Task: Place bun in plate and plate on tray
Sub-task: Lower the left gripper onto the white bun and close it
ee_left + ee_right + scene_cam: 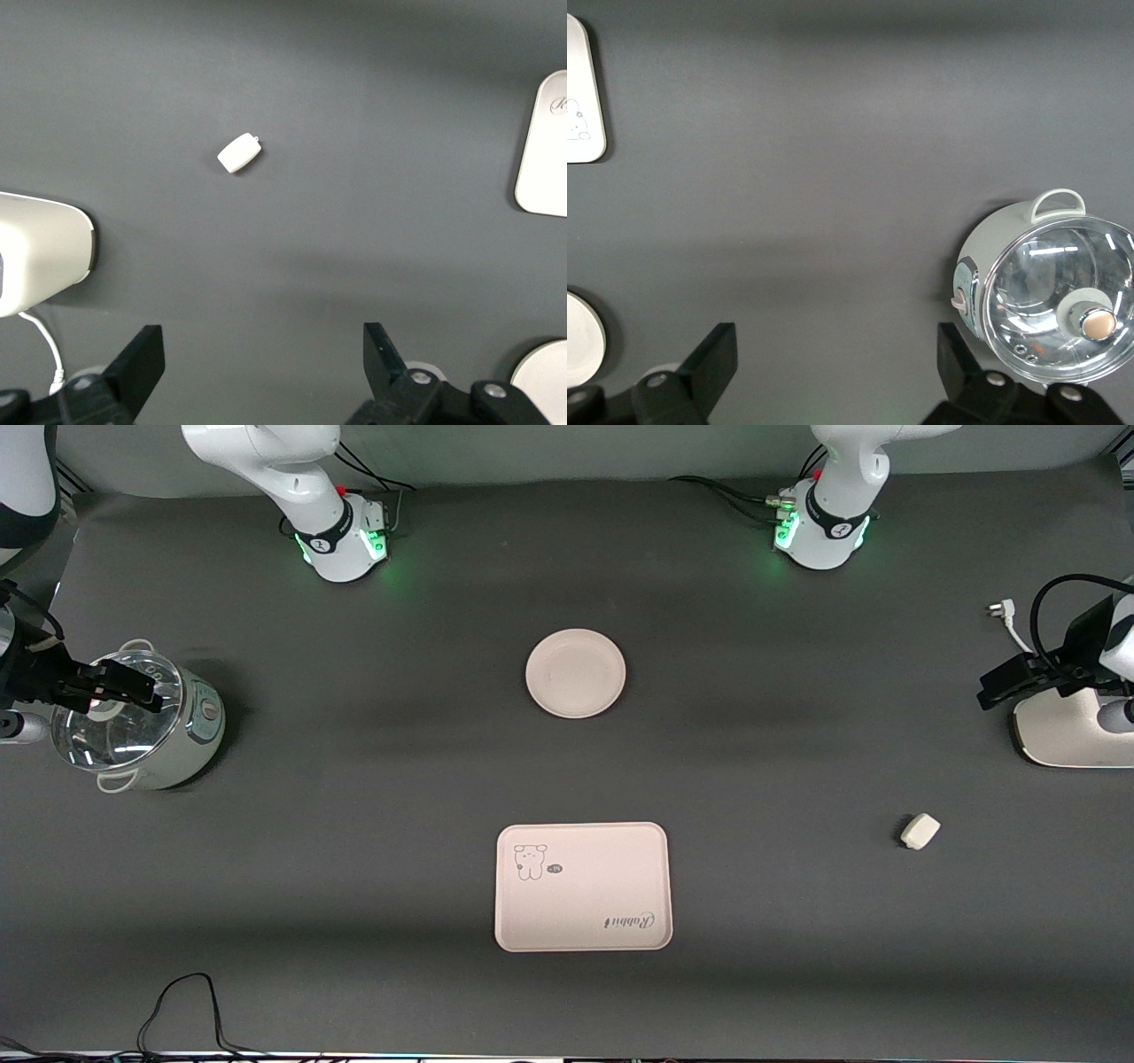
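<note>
Nothing is done yet: the bun (920, 831), plate (576, 673) and tray (582, 887) lie well apart on the surface, while the left claw (261, 372) over the left arm's end and the right claw (835, 372) beside the pot (142, 722) both gape wide and hold nothing.

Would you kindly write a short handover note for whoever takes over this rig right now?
Left gripper: open, empty, waiting over the table's left-arm end beside a white appliance.
Right gripper: open, empty, over the glass-lidded grey-green cooker pot at the right-arm end.
Small off-white pillow-like bun: on the dark mat toward the left arm's end.
Round cream-pink plate: mid-table, empty.
Cream-pink rectangular tray with rabbit drawing: nearer the front camera than the plate, empty.
Done: nothing.
Left: bun into plate, plate onto tray.
</note>
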`<state>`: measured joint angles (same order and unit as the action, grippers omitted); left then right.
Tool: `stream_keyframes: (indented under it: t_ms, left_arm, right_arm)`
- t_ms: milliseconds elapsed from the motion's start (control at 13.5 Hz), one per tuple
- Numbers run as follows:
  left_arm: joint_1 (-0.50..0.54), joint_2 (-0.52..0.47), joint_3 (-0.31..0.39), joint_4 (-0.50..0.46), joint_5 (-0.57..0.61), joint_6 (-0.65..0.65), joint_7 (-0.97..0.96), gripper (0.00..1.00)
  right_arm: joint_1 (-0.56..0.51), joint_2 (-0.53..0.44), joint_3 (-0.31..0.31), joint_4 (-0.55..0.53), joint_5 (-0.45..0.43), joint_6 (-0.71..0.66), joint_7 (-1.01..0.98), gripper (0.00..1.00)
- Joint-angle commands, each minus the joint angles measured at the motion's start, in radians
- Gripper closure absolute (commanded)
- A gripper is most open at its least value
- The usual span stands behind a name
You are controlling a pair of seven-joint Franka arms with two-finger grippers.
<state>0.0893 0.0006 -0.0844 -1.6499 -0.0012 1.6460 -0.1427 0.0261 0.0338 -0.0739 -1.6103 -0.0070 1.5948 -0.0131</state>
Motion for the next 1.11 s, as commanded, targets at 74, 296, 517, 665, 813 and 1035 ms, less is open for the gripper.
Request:
stream_keyframes:
  t_ms: [74, 296, 517, 665, 813, 1035]
  left_arm:
    - [0.007, 0.018, -0.018, 0.065, -0.003, -0.078, 0.012, 0.0]
    - [0.006, 0.032, -0.018, 0.071, 0.003, -0.077, 0.015, 0.0]
    - [0.016, 0.038, -0.017, 0.071, 0.01, -0.08, 0.02, 0.0]
    - [0.01, 0.076, -0.02, 0.128, 0.083, -0.103, 0.046, 0.0]
    - [0.007, 0.149, -0.021, 0.223, 0.106, -0.158, 0.06, 0.0]
    - [0.017, 0.235, -0.02, 0.28, 0.098, -0.14, 0.077, 0.0]
  right_arm:
    - [0.003, -0.015, -0.001, -0.013, -0.014, 0.013, -0.019, 0.0]
    - [0.003, -0.015, -0.001, -0.013, -0.014, 0.013, -0.019, 0.0]
    - [0.003, -0.014, -0.001, -0.013, -0.014, 0.013, -0.019, 0.0]
    - [0.003, -0.015, -0.001, -0.013, -0.014, 0.013, -0.019, 0.0]
    - [0.003, -0.014, -0.001, -0.013, -0.014, 0.014, -0.019, 0.0]
    - [0.003, -0.014, -0.001, -0.013, -0.014, 0.014, -0.019, 0.0]
